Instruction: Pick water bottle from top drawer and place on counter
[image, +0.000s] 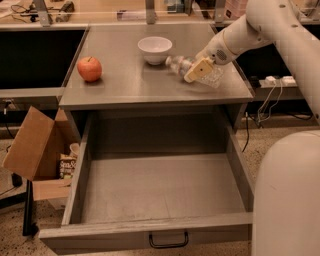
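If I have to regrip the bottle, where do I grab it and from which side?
Across the middle of the bottle, from above: it lies on its side on the counter, cap toward the bowl, so the round body is open to a top grip. The tool sits there now.

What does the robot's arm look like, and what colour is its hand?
The arm is smooth, round and creamy white, like fat tubes joined together, getting thinner toward the wrist. Its gripper, over the counter's right side at the water bottle, has a flat tan finger. No cables or markings show on it.
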